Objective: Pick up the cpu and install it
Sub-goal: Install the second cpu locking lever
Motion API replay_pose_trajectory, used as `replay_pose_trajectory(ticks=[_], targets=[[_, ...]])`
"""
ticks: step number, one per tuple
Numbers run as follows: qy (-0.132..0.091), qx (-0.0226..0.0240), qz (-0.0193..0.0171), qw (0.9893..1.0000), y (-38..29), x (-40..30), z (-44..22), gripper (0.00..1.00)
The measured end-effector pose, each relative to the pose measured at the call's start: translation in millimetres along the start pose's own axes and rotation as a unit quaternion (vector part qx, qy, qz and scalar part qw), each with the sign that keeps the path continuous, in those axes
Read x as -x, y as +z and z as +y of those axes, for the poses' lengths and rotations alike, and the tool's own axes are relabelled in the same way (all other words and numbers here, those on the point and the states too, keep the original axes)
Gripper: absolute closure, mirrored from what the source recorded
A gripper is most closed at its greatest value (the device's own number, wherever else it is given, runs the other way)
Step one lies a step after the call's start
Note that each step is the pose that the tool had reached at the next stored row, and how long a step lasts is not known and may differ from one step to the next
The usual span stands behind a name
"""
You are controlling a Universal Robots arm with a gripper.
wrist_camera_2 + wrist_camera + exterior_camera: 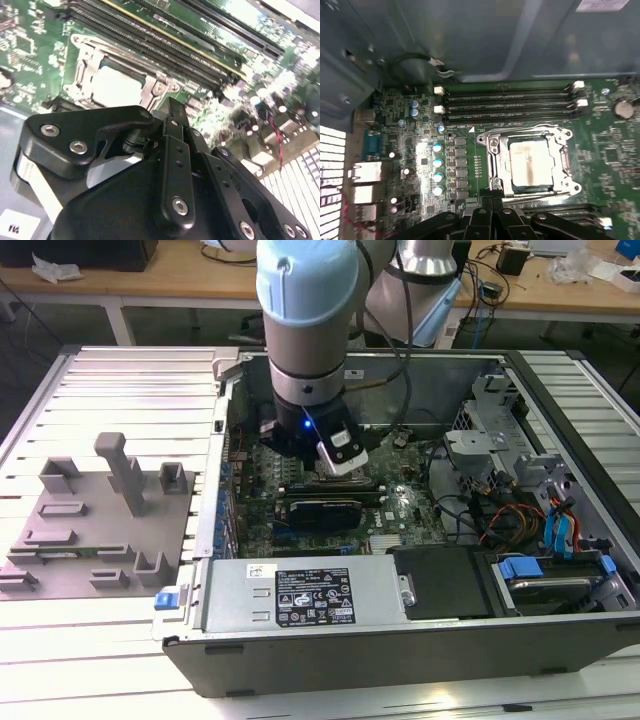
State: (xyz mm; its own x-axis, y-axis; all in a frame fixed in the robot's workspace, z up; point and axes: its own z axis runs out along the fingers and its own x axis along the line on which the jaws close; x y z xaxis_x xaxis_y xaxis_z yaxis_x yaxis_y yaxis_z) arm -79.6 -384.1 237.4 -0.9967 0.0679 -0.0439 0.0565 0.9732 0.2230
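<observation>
The cpu [532, 162] [117, 87], a pale silvery square, lies flat inside the metal-rimmed socket frame [492, 150] [82, 60] on the green motherboard. My black gripper [492, 197] [170, 107] hangs just above the board beside the socket's edge. It is shut with nothing between its fingers and is apart from the cpu. In the exterior view the arm [305, 330] reaches down into the open computer case [400, 650], over the board's middle.
Rows of black memory slots [505, 105] run alongside the socket. A grey fixture plate [100, 520] with upright posts lies on the exterior view's left. The power supply [300, 595], cables [500, 515] and blue-tabbed drive bays [520, 565] crowd the case.
</observation>
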Motion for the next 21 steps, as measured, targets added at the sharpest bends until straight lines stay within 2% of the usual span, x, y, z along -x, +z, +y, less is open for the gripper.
replay_pose_trajectory(ticks=[2, 4, 7, 8, 10, 12, 15, 19, 21], targets=[[0.000, -0.0024, -0.0002, 1.0000, -8.4, 0.4, 2.0, 0.89], [0.000, -0.0044, -0.0004, 1.0000, -10.6, 1.3, 2.7, 0.89], [0.000, -0.0048, -0.0003, 1.0000, -9.8, 16.6, 3.6, 0.89], [0.000, -0.0052, -0.0004, 1.0000, -9.3, 25.8, 4.1, 0.89], [0.000, -0.0073, -0.0006, 1.0000, -8.4, 38.8, 5.2, 0.89], [0.001, -0.0101, -0.0010, 0.9999, -7.8, 44.2, 7.0, 0.89], [0.001, -0.0189, -0.0015, 0.9998, -5.9, 44.9, 15.1, 0.89], [0.000, -0.0277, -0.0020, 0.9996, -3.3, 44.2, 26.3, 0.89], [0.000, -0.0287, -0.0021, 0.9996, -3.2, 44.2, 26.8, 0.89]])
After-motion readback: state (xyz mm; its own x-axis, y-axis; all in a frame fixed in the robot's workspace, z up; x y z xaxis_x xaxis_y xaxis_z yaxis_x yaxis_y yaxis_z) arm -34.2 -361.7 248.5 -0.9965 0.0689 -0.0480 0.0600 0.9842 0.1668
